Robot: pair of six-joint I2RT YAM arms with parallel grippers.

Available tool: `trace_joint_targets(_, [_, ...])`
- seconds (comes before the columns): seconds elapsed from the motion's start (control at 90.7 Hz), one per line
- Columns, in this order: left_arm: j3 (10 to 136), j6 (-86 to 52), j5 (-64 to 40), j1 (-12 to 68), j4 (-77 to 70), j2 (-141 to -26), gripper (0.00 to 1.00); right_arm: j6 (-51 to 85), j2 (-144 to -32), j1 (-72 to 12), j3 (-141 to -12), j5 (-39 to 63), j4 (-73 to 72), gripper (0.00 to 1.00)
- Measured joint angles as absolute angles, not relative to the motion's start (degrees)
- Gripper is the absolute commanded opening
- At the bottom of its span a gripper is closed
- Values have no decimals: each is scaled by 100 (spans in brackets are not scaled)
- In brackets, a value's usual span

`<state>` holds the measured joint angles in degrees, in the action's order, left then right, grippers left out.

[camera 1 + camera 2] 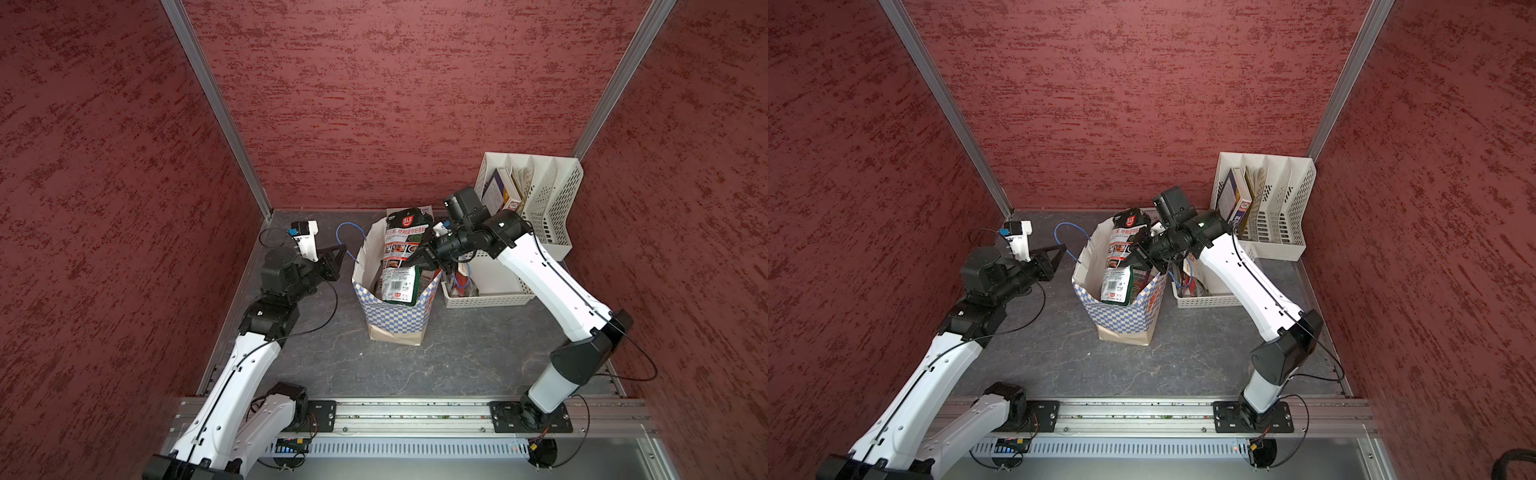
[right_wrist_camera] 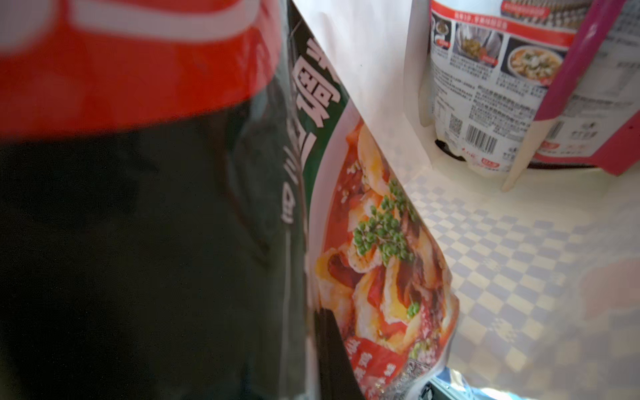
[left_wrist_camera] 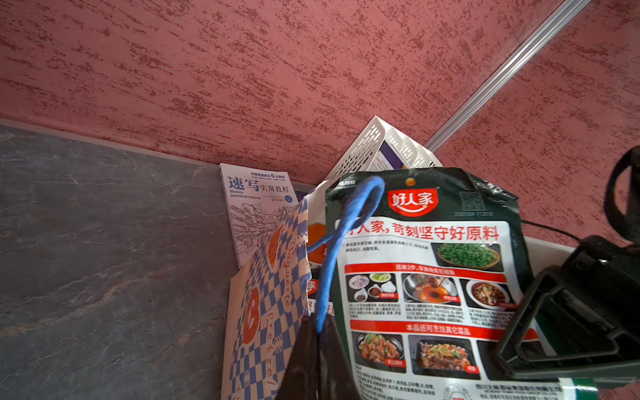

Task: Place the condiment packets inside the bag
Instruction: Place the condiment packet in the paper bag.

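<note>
Found right gripper [image 1: 419,260] clamped at mid-length on dark green condiment packet [image 1: 405,232], long axis near upright, lower end below the claw inside bag [image 1: 395,322], upper end above; left gripper [image 3: 317,332], beside bag, pinching its blue cord handle [image 3: 327,273].

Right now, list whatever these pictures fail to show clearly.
- Tall checkered paper bag interior: both top views, covered by the dark green glossy condiment packet; packets beneath uncountable.
- White perforated plastic basket contents: both top views, partly behind right arm.
- Packet's front print: right wrist view, blurred, too close.
</note>
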<state>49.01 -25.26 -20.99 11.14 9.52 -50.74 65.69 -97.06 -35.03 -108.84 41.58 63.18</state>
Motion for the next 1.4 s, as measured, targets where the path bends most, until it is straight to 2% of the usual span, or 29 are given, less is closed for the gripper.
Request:
trace_joint_targets(0.595, [4901,-2528,-2335,1114,788,-5155,0,6523,-10394,-3581,-10545,4283,5658,0])
trace_joint_targets(0.705, [4901,-2526,-2349,1114,786,-5168,0,6112,-10628,-3588,-10569,4084,5892,12])
trace_joint_targets(0.804, [4904,-2526,-2351,1114,768,-5188,0,5749,-10770,-3588,-10597,3896,6134,28])
trace_joint_targets(0.948, [4901,-2526,-2353,1114,755,-5210,0,5144,-10912,-3592,-11133,3365,6768,41])
trace_joint_targets(1.157, [4901,-2526,-2351,1103,751,-5218,0,4331,-10829,-3592,-12092,2139,7507,50])
trace_joint_targets(1.278, [4901,-2528,-2362,1098,725,-5218,0,3881,-10554,-3592,-12079,1623,7647,53])
trace_joint_targets(1.4, [4919,-2698,-2488,1109,554,-5310,0,3315,-9754,-3594,-11430,1149,7293,63])
